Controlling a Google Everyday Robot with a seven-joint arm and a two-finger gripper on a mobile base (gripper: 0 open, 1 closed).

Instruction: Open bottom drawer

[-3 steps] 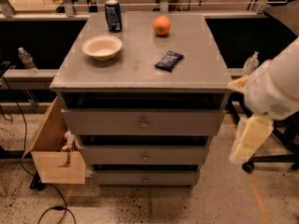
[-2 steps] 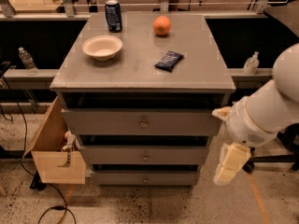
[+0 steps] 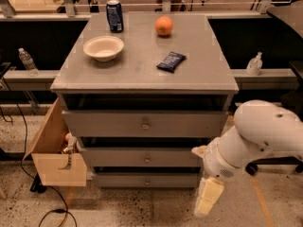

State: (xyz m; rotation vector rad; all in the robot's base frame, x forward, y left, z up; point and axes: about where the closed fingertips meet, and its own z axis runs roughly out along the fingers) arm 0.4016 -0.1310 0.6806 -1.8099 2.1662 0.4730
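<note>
The grey cabinet has three drawers stacked down its front. Its bottom drawer point(image 3: 147, 180) is the slimmest panel, near the floor, with a small round knob point(image 3: 147, 182) at its centre; it looks pushed in. My gripper point(image 3: 208, 196) hangs off the white arm point(image 3: 258, 138) at the lower right, just right of the bottom drawer's right end. It points down toward the floor and touches nothing.
On the cabinet top point(image 3: 142, 67) sit a white bowl point(image 3: 103, 48), a blue can point(image 3: 114, 15), an orange point(image 3: 164, 26) and a dark snack packet point(image 3: 171, 61). A tan cardboard box point(image 3: 54, 150) stands at the cabinet's left. Bottles stand on side ledges point(image 3: 26, 60) point(image 3: 254, 64).
The arm has swung left and down from the right edge, bringing the gripper lower and closer to the drawers' right side. The drawers have not moved.
</note>
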